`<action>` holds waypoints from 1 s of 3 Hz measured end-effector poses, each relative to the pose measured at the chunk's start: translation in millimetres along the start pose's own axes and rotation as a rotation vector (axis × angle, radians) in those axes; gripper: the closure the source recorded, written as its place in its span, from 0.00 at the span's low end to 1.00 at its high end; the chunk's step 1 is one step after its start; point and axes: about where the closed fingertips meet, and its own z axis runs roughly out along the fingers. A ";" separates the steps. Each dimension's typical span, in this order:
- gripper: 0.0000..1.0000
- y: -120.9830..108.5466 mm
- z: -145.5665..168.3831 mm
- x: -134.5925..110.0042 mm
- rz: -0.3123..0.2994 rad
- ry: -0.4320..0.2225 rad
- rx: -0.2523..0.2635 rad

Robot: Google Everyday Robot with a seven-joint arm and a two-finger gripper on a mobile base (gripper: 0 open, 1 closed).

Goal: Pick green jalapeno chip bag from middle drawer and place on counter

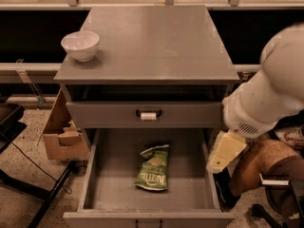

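The green jalapeno chip bag (pixel 153 168) lies flat in the open middle drawer (pixel 109 175), a little right of its centre, with its pale torn top edge pointing to the back. The grey counter (pixel 152 42) is the top of the cabinet above. My white arm (pixel 270 94) comes in from the right. Its cream-coloured end, the gripper (pixel 225 152), hangs over the drawer's right wall, to the right of the bag and apart from it. It holds nothing that I can see.
A white bowl (pixel 80 45) stands on the counter's left side. The upper drawer front (pixel 147 114), with a black handle and white tag, is shut. A cardboard box (pixel 64 137) sits left of the cabinet. A brown rounded shape (pixel 263 163) and cables lie at the right.
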 end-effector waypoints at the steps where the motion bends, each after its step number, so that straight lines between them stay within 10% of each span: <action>1: 0.00 0.9 71.4 -1.4 0.045 0.018 0.020; 2: 0.00 -1.2 158.8 -9.9 0.100 0.037 0.018; 3: 0.00 2.0 165.1 -12.9 0.098 0.040 0.008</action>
